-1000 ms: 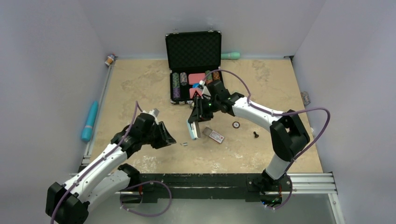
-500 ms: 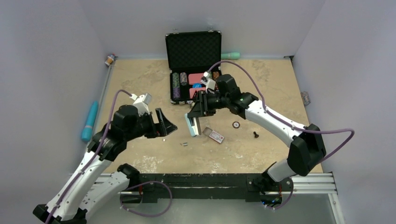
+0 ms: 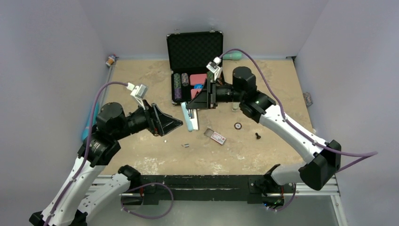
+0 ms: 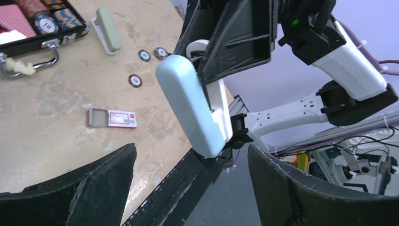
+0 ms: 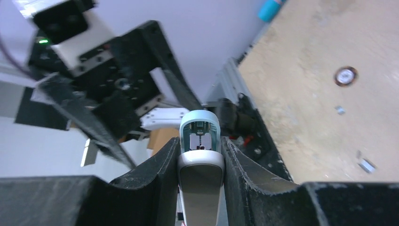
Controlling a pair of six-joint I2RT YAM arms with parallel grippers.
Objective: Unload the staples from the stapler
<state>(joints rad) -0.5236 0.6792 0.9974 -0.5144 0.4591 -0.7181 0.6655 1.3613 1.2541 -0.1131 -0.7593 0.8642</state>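
Sandy, mottled desk [image 3: 141, 80] between pale walls. Right tool [image 3: 200, 102] is clamped on a pale blue stapler [image 3: 189, 120], holding it clear of the desk with its nose angled toward the left arm. Left tool [image 3: 170, 126] faces it, fingers wide apart, gripping nothing. Lower down between them, a few tiny silvery staples [image 3: 186, 145] lie loose on the desk, near a small staple box [image 3: 216, 136]. Some unloading looks done. Whether more remain inside the stapler cannot be told.
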